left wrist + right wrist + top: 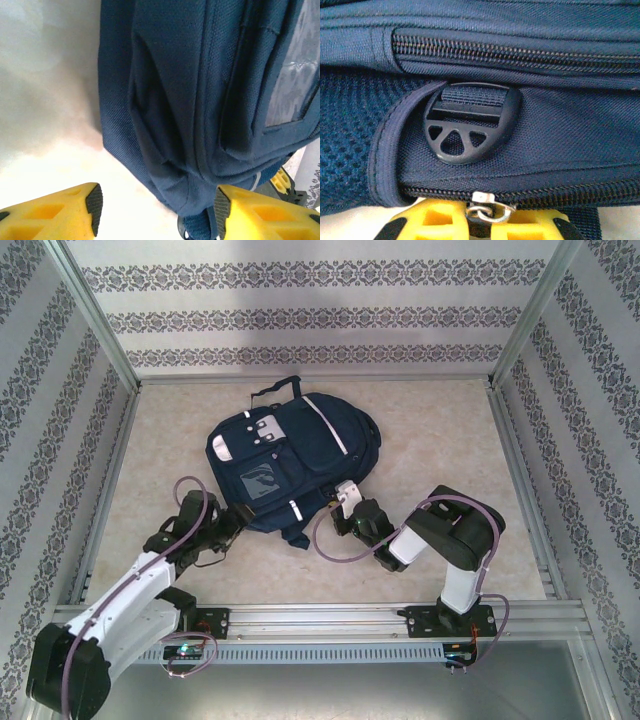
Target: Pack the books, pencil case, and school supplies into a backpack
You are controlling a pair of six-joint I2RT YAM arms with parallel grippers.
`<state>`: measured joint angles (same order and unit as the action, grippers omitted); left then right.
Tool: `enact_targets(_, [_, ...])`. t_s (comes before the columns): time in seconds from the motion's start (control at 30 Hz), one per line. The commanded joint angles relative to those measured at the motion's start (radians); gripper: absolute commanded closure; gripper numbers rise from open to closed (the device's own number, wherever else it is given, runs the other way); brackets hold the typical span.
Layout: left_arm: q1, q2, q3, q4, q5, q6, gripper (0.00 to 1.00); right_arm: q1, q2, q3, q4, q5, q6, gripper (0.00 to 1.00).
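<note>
Backpack (pixel 305 435) handling at the zip-opening step. We see the navy bag lying flat near the middle of the table (pixel 430 440), front pockets up and lower end turned toward the arm bases. The right gripper (pixel 482 222) meets the bag's near right edge. Its yellow fingers are pressed together, and the small metal zipper pull (pixel 487 207) sits pinched at their tips, just below a dark plastic strap buckle (pixel 470 125). The left gripper (pixel 157 210) stands with jaws apart at the near left corner. One black pad (pixel 95 202) is over bare tabletop and the bag's corner lies between the two pads, not gripped.

We judge the bag to be soft and limp: woven cloth with mesh panels, light for its bulk, and apt to fold, sag and slide on the smooth surface rather than resist a tug. The pull is the one hard, narrow hold that moves the slider. It is small and smooth, though, and could slip from the fingers if drawn at an angle to the zipper track (pixel 560 192). We would therefore draw along the teeth and brace the bag by closing the left jaws on the thick seamed corner, where several layers give firm purchase. Thin panels would merely bunch.
</note>
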<state>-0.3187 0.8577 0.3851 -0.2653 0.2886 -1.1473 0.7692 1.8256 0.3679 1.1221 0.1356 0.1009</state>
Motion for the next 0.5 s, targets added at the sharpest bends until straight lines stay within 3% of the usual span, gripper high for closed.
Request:
enact_targets(0.0, [0.009, 0.058, 0.000, 0.129, 0.008, -0.001, 0.42, 0.001, -0.023, -0.014, 0.004, -0.073, 0.010, 1.00])
enact_targets(0.2, [0.009, 0.176, 0.051, 0.165, -0.057, 0.055, 0.63, 0.001, -0.046, -0.012, -0.032, -0.070, 0.022, 1.00])
enact_targets(0.47, [0.012, 0.141, 0.131, -0.003, -0.275, 0.121, 0.96, -0.040, -0.180, 0.035, -0.364, -0.022, 0.029, 1.00])
